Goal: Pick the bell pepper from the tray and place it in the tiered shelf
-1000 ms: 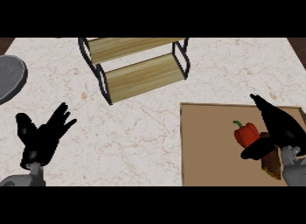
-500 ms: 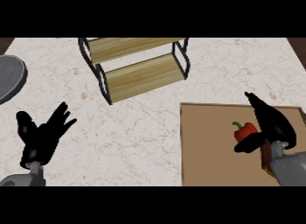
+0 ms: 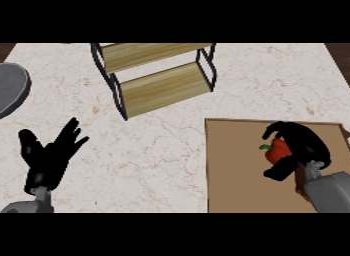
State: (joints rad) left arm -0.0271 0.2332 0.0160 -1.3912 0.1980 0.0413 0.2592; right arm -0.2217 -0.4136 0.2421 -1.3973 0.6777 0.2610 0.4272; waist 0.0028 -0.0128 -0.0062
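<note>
Bell pepper [image 3: 276, 150] on tray [image 3: 237, 170], right hand [image 3: 305, 145] fingers curled round it.

White marbled stone counter [image 3: 170, 150] carrying it all: a black-framed, wooden tiered shelf [image 3: 157, 75] stands at the back, a round grey plate [image 3: 2, 91] lies far to its left, and a flat brown wooden tray [image 3: 241, 170] sits nearer, to its right.

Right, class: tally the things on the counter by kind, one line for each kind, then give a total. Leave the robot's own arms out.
Bell pepper: 1
Tray: 1
Tiered shelf: 1
Grey plate: 1
Brown item: 1
Total: 5
</note>
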